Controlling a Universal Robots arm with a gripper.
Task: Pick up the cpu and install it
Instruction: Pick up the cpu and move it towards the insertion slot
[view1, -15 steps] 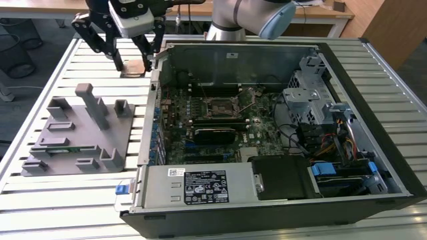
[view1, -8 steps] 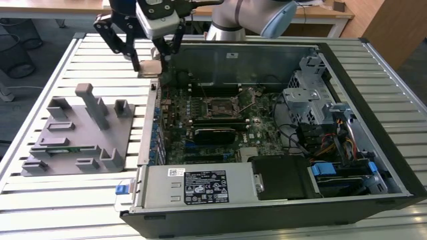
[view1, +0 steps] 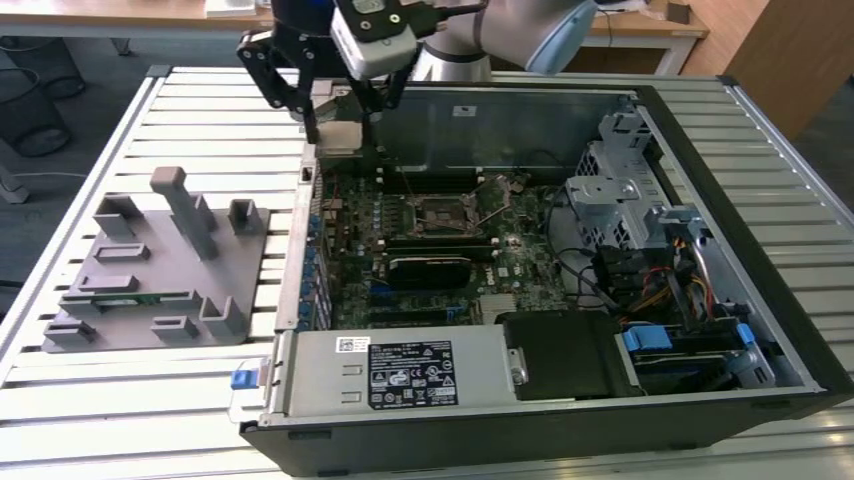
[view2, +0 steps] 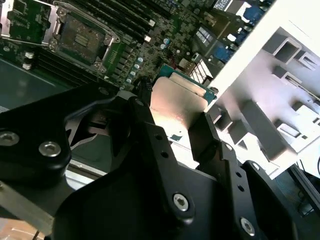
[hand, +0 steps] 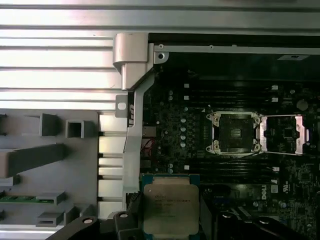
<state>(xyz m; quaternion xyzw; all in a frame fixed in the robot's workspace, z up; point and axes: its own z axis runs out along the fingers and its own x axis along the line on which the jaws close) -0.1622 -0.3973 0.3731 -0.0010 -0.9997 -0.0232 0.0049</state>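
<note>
One silver-topped square cpu (hand: 171, 210), clamped edgewise in your black gripper (view2: 175, 122), held flat above a corner of the black case (view1: 534, 440) to suit the empty socket (hand: 234, 132).

Smooth silver-grey metal with a soft shine on top of the cpu (hand: 170, 210), and a green board rim around it. Matt black metal on the gripper (view2: 172, 120), with bright steel screws (view2: 181, 201). Pale ribbed metal with a satin finish for the slatted table (view1: 120, 400). Matt grey plastic for the parts fixture (view1: 147, 270). Matt black paint outside the computer case (view1: 534, 445), bare grey sheet metal inside. Dull dark green motherboard (view1: 441, 240), with bright polished metal at its cpu socket (hand: 235, 132). White paper label (view1: 407, 372) on the grey steel power supply (view1: 320, 375).
</note>
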